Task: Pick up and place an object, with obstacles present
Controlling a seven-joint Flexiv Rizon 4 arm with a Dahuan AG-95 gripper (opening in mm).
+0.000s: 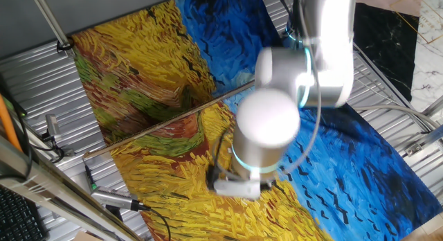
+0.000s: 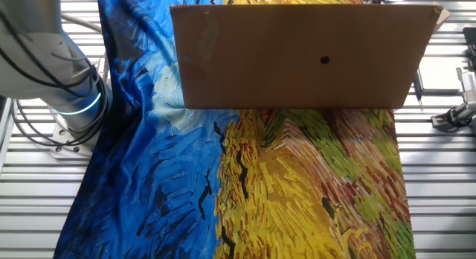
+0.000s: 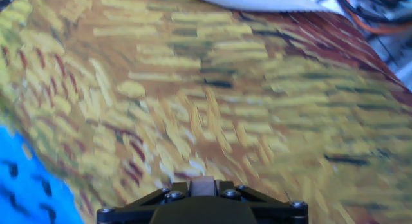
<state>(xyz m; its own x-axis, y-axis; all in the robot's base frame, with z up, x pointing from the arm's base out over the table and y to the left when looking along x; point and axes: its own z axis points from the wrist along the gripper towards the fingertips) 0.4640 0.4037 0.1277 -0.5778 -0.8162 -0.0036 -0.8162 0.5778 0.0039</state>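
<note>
Centrally, cardboard panel (image 2: 301,58) upright across painted cloth (image 2: 312,192) (arm (image 1: 266,130) behind).

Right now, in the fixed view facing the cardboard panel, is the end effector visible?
No, it is out of the frame; only part of the arm shows beside the painted cloth.

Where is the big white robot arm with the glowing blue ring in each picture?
One fixed view: white robot arm, centre right, over the cloth.
The other fixed view: top left corner.
Hand view: not in it.
Shared landmark: the blue and yellow painted cloth.
</note>
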